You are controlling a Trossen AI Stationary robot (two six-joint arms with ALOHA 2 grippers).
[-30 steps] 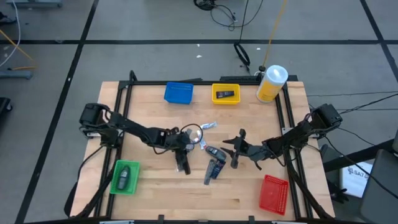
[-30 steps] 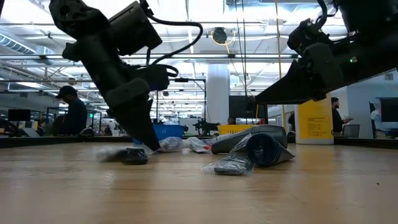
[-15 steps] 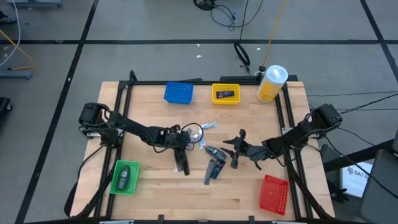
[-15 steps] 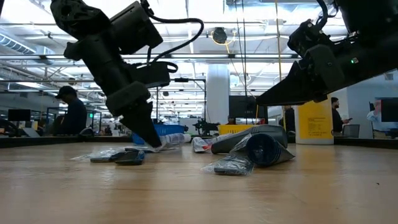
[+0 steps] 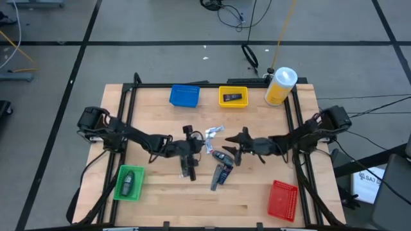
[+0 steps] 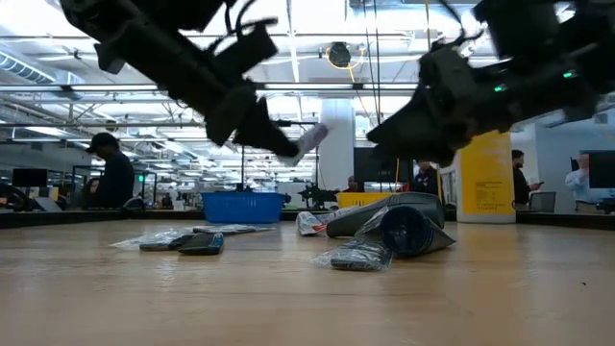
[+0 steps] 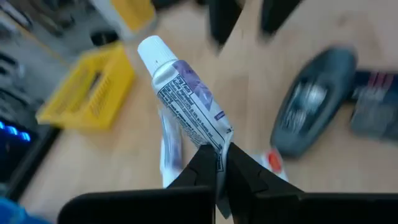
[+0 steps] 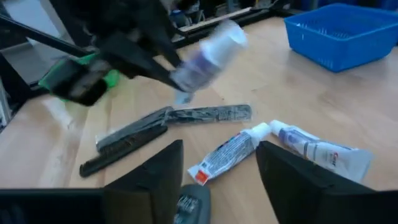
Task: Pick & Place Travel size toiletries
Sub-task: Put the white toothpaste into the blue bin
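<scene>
My left gripper [image 5: 192, 146] hangs above the table's middle, shut on a white tube with a purple label [image 7: 186, 99], which also shows in the low view [image 6: 309, 140]. The other travel size toiletries lie on the wood. These are two white tubes [image 8: 230, 152] [image 8: 320, 149], flat dark sachets [image 8: 155, 130] and dark grey tubes [image 5: 221, 174] [image 6: 394, 226]. My right gripper [image 8: 221, 186] is open above the dark tubes, a little to the right of the lifted tube, with nothing between its fingers. My left gripper pinches the white tube's flat crimped end [image 7: 219, 138] between its two fingertips. The tube sticks out beyond the fingers along their line, with its white cap [image 7: 151, 48] farthest from them. It is lifted clear of the table and tilted, cap end up.
A blue bin [image 5: 184, 95] and a yellow bin [image 5: 233, 97] holding a dark item stand at the far edge. A big yellow bottle [image 5: 280, 86] is at the far right. Near the front are a green bin [image 5: 128, 182] with a dark item and a red bin [image 5: 281, 200].
My left gripper has taken hold of the white tube on the table and risen with it, so the tube now hangs clear of the wood. My right gripper has moved up and a little toward the table's far left, closer to the lifted tube.
</scene>
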